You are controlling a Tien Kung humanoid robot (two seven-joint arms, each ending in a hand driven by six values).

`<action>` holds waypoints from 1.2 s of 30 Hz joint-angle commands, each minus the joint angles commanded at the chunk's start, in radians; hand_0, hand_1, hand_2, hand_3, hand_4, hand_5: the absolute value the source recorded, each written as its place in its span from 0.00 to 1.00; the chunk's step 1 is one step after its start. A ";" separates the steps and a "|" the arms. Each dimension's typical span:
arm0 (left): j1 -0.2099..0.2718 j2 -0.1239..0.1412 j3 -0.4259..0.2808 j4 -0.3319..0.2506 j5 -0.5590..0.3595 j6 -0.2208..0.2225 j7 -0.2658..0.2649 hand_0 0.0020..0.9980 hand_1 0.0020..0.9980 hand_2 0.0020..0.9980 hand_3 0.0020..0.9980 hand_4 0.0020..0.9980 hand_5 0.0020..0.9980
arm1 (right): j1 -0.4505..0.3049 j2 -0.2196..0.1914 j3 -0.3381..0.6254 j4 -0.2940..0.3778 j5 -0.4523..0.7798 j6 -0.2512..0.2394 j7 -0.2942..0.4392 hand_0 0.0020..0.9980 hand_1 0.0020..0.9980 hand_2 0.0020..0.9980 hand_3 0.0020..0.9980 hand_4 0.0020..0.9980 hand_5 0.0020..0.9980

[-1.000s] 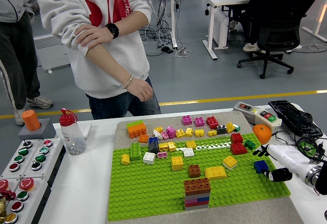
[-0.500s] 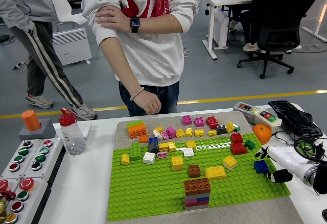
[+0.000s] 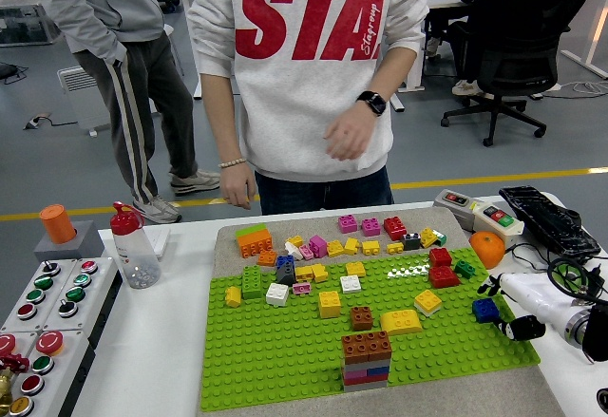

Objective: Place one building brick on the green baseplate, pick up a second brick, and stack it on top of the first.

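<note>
The green baseplate [image 3: 285,350] covers the middle of the table and carries several loose bricks. A blue brick [image 3: 485,310] sits at its right edge. My right hand [image 3: 503,306], white with black fingertips, reaches in from the right; its fingers [image 3: 489,285] and thumb bracket the blue brick, spread, with small gaps showing on both sides. A brown brick [image 3: 366,345] tops a short striped stack at the plate's front. A small brown brick [image 3: 361,317] and a flat yellow brick [image 3: 401,321] lie nearby. My left hand is out of the picture.
A person stands at the far side, hands held off the table. More bricks [image 3: 370,227] lie behind the plate. A bottle [image 3: 133,246] and button boxes [image 3: 43,293] stand left; an orange [image 3: 487,248], a switch box [image 3: 475,210] and a keyboard [image 3: 551,219] right.
The person has stepped to the right and now stands behind the middle of the table, arms uncrossed. My right hand and the blue brick have barely moved.
</note>
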 joint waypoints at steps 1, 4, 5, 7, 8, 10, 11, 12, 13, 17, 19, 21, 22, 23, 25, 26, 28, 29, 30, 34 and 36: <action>0.000 0.000 -0.001 0.000 0.001 0.000 0.000 0.66 0.68 0.70 0.58 0.30 1.00 | 0.000 0.000 -0.001 -0.002 0.000 0.000 0.001 0.75 0.74 0.72 0.72 0.64 0.09; -0.001 0.000 -0.003 0.000 0.003 0.000 0.001 0.66 0.68 0.70 0.58 0.30 1.00 | 0.002 0.002 -0.003 -0.008 -0.002 -0.001 0.002 0.75 0.74 0.72 0.72 0.64 0.09; -0.001 0.000 -0.003 0.000 0.002 0.000 0.000 0.66 0.68 0.70 0.58 0.30 1.00 | 0.002 0.002 -0.004 -0.009 -0.002 -0.001 0.002 0.75 0.74 0.72 0.72 0.64 0.09; 0.000 0.000 -0.004 0.000 0.002 0.001 0.000 0.66 0.68 0.70 0.58 0.30 1.00 | 0.003 0.004 -0.006 -0.013 -0.003 -0.001 0.002 0.75 0.74 0.72 0.70 0.64 0.09; 0.000 0.000 -0.004 0.000 0.002 0.001 0.000 0.66 0.68 0.70 0.58 0.30 1.00 | 0.003 0.004 -0.007 -0.015 -0.003 -0.001 0.002 0.75 0.74 0.72 0.70 0.64 0.09; 0.000 0.000 -0.004 0.000 0.002 0.001 0.000 0.66 0.68 0.70 0.58 0.30 1.00 | 0.004 0.005 -0.008 -0.018 -0.004 -0.003 0.003 0.75 0.74 0.72 0.70 0.64 0.09; 0.000 0.000 -0.005 0.000 0.002 0.001 0.000 0.66 0.68 0.70 0.58 0.30 1.00 | 0.004 0.006 -0.009 -0.020 -0.004 -0.006 0.005 0.75 0.74 0.72 0.70 0.64 0.09; 0.000 0.000 -0.005 0.000 0.001 0.001 0.000 0.66 0.68 0.70 0.58 0.30 1.00 | 0.004 0.007 -0.010 -0.023 -0.004 -0.008 0.007 0.75 0.74 0.72 0.70 0.64 0.09; 0.000 0.000 -0.005 0.000 0.001 0.001 0.000 0.66 0.68 0.70 0.58 0.30 1.00 | 0.004 0.008 -0.010 -0.024 -0.004 -0.010 0.008 0.74 0.72 0.70 0.68 0.63 0.09; 0.001 -0.001 -0.005 0.000 0.000 0.001 0.000 0.66 0.68 0.70 0.58 0.30 1.00 | 0.003 0.011 -0.012 -0.031 0.000 -0.022 0.018 0.74 0.72 0.70 0.68 0.63 0.09; 0.001 -0.001 -0.005 0.000 -0.001 0.002 0.000 0.66 0.68 0.70 0.58 0.30 1.00 | 0.002 0.012 -0.014 -0.035 0.001 -0.027 0.022 0.72 0.69 0.67 0.65 0.60 0.10; 0.001 -0.002 -0.006 0.000 -0.001 0.002 0.000 0.66 0.68 0.70 0.58 0.30 1.00 | 0.003 0.014 -0.016 -0.039 0.002 -0.031 0.024 0.72 0.69 0.67 0.65 0.60 0.10; 0.002 -0.002 -0.006 0.000 -0.001 0.002 0.000 0.66 0.68 0.70 0.58 0.30 1.00 | 0.003 0.015 -0.017 -0.040 0.003 -0.032 0.025 0.72 0.69 0.67 0.65 0.60 0.10; 0.002 -0.002 -0.007 0.000 -0.001 0.002 0.000 0.66 0.68 0.70 0.58 0.30 1.00 | 0.003 0.016 -0.018 -0.042 0.004 -0.033 0.025 0.72 0.69 0.67 0.65 0.60 0.10; 0.002 -0.002 -0.008 0.000 0.001 0.002 0.000 0.66 0.68 0.70 0.58 0.30 1.00 | 0.003 0.018 -0.020 -0.045 0.006 -0.035 0.026 0.70 0.66 0.65 0.61 0.57 0.11; 0.002 -0.002 -0.009 0.000 0.001 0.002 0.000 0.66 0.68 0.70 0.58 0.30 1.00 | 0.003 0.018 -0.021 -0.046 0.007 -0.035 0.026 0.70 0.66 0.65 0.61 0.57 0.11; 0.003 -0.002 -0.010 0.000 0.002 0.002 0.000 0.66 0.68 0.70 0.58 0.30 1.00 | 0.001 0.019 -0.022 -0.047 0.009 -0.043 0.029 0.70 0.66 0.65 0.61 0.57 0.11; 0.004 -0.002 -0.011 0.000 0.004 0.002 0.000 0.66 0.68 0.70 0.58 0.30 1.00 | 0.000 0.020 -0.022 -0.048 0.011 -0.050 0.031 0.70 0.66 0.65 0.61 0.57 0.11; 0.004 -0.002 -0.011 0.000 0.004 0.002 0.000 0.66 0.68 0.70 0.58 0.30 1.00 | 0.000 0.020 -0.023 -0.048 0.013 -0.054 0.033 0.70 0.66 0.65 0.61 0.57 0.11; 0.007 -0.002 -0.013 0.000 0.009 0.002 0.000 0.66 0.68 0.70 0.58 0.30 1.00 | -0.004 0.021 -0.023 -0.045 0.017 -0.069 0.041 0.67 0.63 0.62 0.57 0.52 0.12; 0.008 -0.002 -0.014 0.000 0.011 0.002 0.000 0.66 0.68 0.70 0.58 0.30 1.00 | -0.006 0.021 -0.023 -0.042 0.018 -0.075 0.043 0.67 0.63 0.62 0.57 0.52 0.12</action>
